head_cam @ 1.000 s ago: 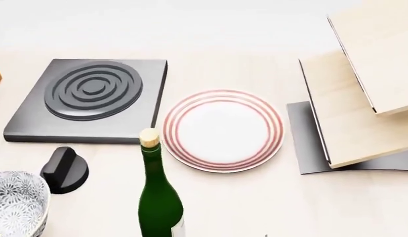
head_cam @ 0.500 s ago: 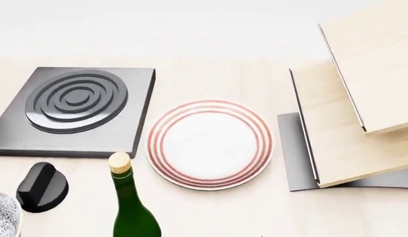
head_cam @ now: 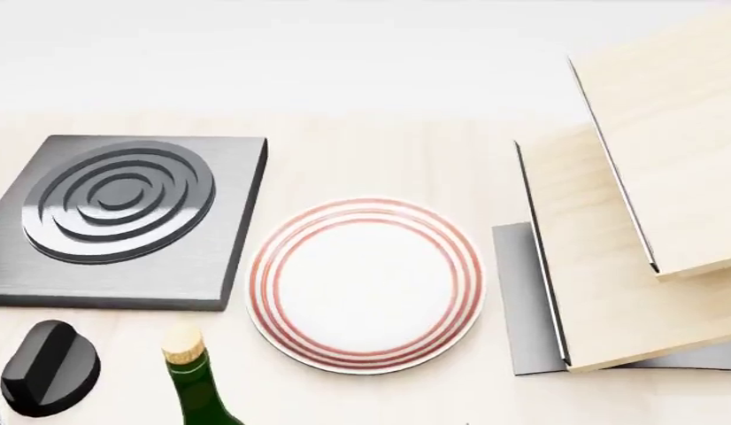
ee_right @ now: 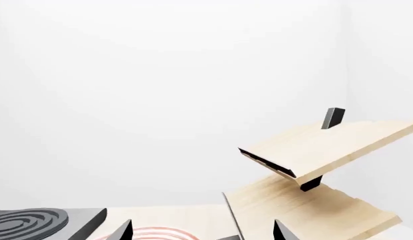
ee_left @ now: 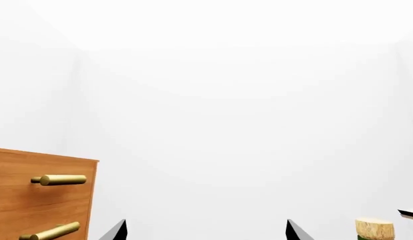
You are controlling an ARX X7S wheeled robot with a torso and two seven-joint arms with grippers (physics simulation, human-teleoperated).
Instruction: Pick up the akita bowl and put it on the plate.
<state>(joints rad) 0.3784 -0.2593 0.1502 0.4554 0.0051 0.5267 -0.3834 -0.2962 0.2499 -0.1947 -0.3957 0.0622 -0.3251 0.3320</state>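
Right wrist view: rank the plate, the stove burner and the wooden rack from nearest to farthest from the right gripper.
1. plate: just ahead of the right gripper, its rim showing between the fingertips.
2 and 3. wooden rack on one side, stove burner on the other: too close to call.

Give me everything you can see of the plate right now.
The plate is flat, round and white, glossy like glazed ceramic, with several concentric red rings near its rim. It lies level on the pale wooden tabletop, empty, nothing resting on it. The dark grey stove burner sits beside it on one side, the light wooden rack on the other, the green bottle nearer the robot. None appears to touch it. The right wrist view catches only its ringed edge.
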